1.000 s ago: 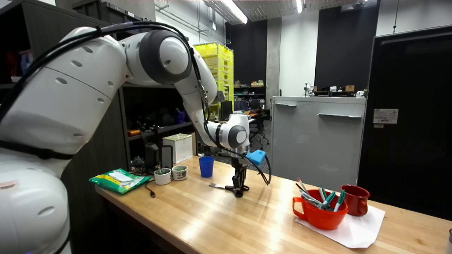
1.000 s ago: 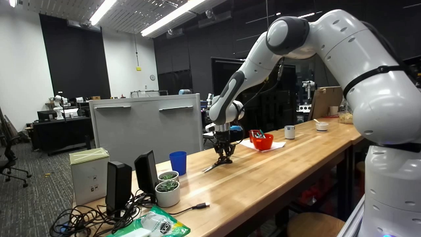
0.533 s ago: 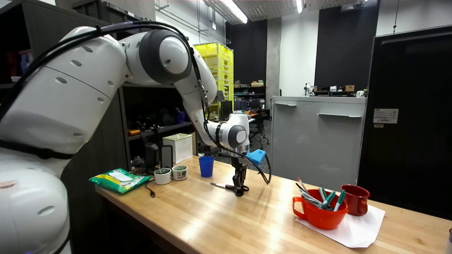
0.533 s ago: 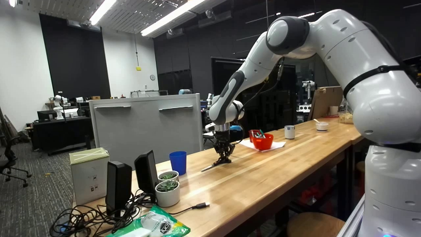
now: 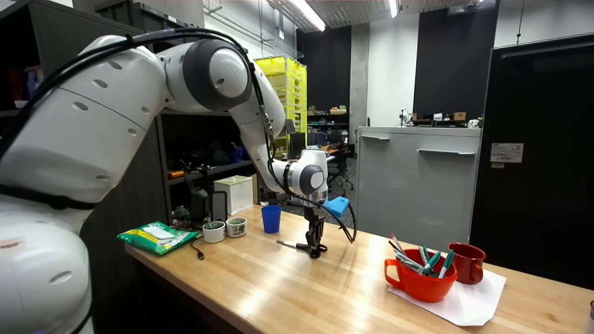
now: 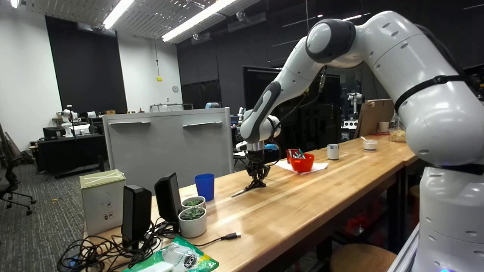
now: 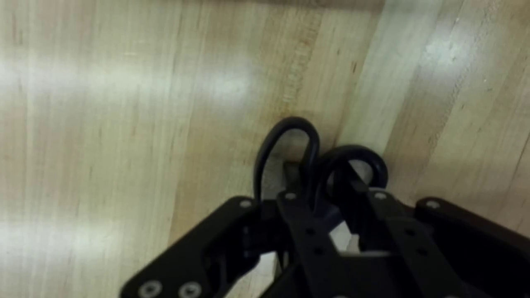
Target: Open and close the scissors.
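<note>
Scissors (image 7: 314, 165) lie on a shiny wooden tabletop (image 5: 325, 287), grey partition (image 5: 417, 185) beyond.

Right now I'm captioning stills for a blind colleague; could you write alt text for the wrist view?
Two dark robot fingers reach up from the bottom edge to a pair of black-handled scissors, one overlapping each handle loop. The scissors lie on a pale wooden table, loops toward the top, most of the rest hidden.

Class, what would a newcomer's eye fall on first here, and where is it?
Probably the big white robot arm, arching over the wooden table with its tool at the dark-handled scissors. Next, the bright red bowl of pens on the white paper, then the blue cup near the potted plants.
</note>
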`<state>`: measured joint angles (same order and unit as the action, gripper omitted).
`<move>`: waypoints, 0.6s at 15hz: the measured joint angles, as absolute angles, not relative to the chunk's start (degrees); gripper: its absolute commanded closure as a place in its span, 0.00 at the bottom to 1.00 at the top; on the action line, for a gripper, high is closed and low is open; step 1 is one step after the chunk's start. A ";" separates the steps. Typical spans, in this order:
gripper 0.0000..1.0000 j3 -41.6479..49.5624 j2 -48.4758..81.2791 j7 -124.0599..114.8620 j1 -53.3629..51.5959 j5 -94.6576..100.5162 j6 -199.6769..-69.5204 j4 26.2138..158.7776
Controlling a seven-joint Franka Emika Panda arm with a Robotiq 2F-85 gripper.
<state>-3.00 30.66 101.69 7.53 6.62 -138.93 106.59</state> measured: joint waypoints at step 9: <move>0.63 -2.85 30.21 101.69 7.48 6.69 -138.70 107.28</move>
